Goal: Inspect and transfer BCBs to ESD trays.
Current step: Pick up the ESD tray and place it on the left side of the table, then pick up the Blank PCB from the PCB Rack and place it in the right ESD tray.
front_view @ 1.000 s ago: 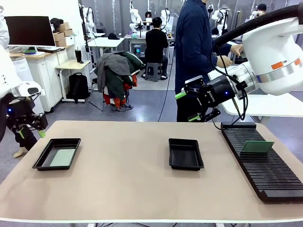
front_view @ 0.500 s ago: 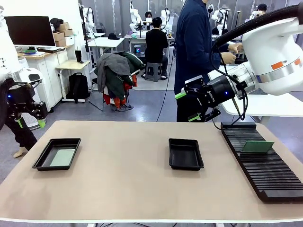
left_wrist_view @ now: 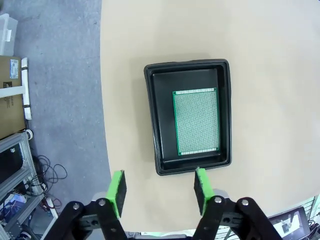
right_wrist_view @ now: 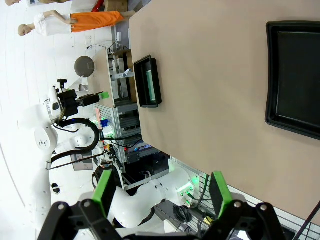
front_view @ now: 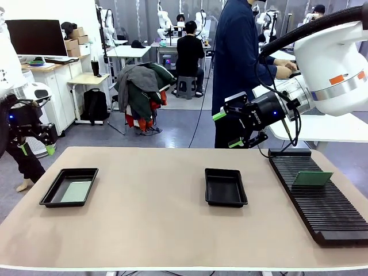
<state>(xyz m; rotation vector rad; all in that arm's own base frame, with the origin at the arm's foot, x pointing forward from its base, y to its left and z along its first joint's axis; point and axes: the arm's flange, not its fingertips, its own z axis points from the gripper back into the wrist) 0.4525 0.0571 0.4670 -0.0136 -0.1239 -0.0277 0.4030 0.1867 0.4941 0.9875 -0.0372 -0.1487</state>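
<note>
1. Our left gripper (left_wrist_view: 159,186) has risen clear, jaws apart and empty; one thin green circuit board (left_wrist_view: 196,122) lies flat in the shallow black plastic tray (left_wrist_view: 149,120), near left.
2. Right gripper (front_view: 227,130) hangs spread and empty; we judge this transfer done.

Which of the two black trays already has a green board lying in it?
The tray near the table's left end: a green board lies flat on its floor. The middle tray has a bare black floor.
</note>
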